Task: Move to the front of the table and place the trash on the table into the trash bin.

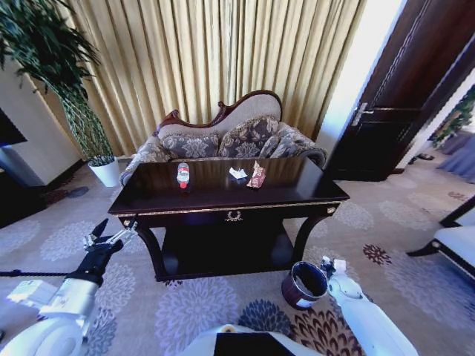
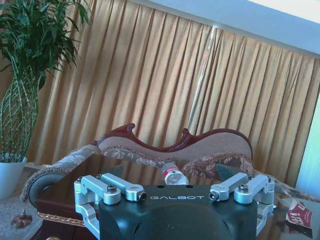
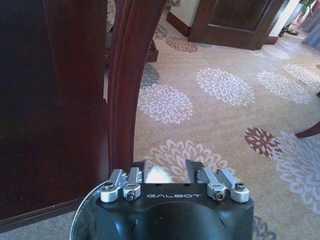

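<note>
The dark glossy table (image 1: pixel 223 199) stands just ahead of me in the head view. On its top lie a clear bottle (image 1: pixel 182 175) with a red label, crumpled white paper (image 1: pixel 238 173) and a reddish-brown wrapper (image 1: pixel 257 176). The left wrist view looks across the tabletop at the bottle (image 2: pixel 173 175) and wrapper (image 2: pixel 299 212). The dark round trash bin (image 1: pixel 304 285) sits on the carpet by the table's front right leg. My left gripper (image 1: pixel 111 235) is open, raised above table height beside the table's front left corner. My right gripper (image 1: pixel 329 264) is open just right of the bin, a piece of white paper still between its fingers (image 3: pixel 139 170).
A patterned sofa (image 1: pixel 223 137) stands behind the table, against gold curtains. A plant in a white pot (image 1: pixel 105 172) is at the back left. A dark door (image 1: pixel 386 126) is at the right, and a chair (image 1: pixel 456 241) is at the right edge. The table leg (image 3: pixel 125 85) rises close to my right gripper.
</note>
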You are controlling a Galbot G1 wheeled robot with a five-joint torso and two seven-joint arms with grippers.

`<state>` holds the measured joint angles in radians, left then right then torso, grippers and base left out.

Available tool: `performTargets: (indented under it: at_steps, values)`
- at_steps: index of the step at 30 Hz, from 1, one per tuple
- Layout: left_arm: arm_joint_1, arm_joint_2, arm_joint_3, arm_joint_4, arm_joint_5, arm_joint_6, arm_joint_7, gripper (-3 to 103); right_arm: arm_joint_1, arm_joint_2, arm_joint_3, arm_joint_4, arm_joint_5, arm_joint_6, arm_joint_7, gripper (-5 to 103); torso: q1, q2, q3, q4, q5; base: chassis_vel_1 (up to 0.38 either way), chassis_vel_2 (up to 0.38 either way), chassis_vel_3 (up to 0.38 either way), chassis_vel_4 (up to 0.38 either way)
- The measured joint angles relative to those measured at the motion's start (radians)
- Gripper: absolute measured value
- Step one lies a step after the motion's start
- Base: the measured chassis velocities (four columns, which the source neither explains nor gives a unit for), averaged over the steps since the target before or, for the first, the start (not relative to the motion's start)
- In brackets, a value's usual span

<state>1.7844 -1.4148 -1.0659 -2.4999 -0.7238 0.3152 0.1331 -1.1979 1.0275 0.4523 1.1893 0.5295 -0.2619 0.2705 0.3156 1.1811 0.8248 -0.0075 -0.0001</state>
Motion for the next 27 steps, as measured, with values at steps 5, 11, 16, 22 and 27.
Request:
performTargets:
  at_steps: [5, 11, 16, 22, 27]
  values:
    - [-0.008, 0.000, 0.005, 0.000, 0.000, 0.000, -0.001, 100, -0.004, 0.002, 0.003, 0.000, -0.011, -0.001, 0.000, 61, 0.000, 0.000, 0.000, 0.0000, 0.0001, 0.000, 0.000, 0.000, 0.000]
    - [-0.008, -0.002, 0.005, 0.000, 0.001, 0.000, 0.000, 100, -0.017, 0.002, 0.017, 0.030, 0.000, -0.001, 0.000, 78, 0.000, 0.000, 0.000, 0.0000, 0.0001, 0.000, 0.000, 0.000, 0.000]
    - [-0.009, -0.003, 0.008, 0.000, 0.001, 0.000, 0.001, 100, -0.071, 0.001, 0.054, 0.210, 0.034, -0.001, 0.000, 97, 0.000, 0.000, 0.000, 0.0001, 0.0001, 0.000, 0.000, 0.000, 0.000]
    - [-0.007, 0.000, 0.004, 0.000, 0.001, 0.000, 0.001, 100, -0.134, -0.013, 0.108, 0.490, -0.006, 0.020, -0.005, 100, 0.000, 0.000, 0.000, 0.0002, -0.0005, 0.000, 0.000, 0.000, 0.000]
    - [-0.007, 0.003, 0.002, 0.000, 0.001, -0.002, 0.001, 100, -0.196, -0.028, 0.127, 0.792, 0.014, -0.004, 0.011, 100, 0.000, 0.000, 0.000, 0.0003, -0.0003, 0.000, 0.000, 0.000, 0.000]
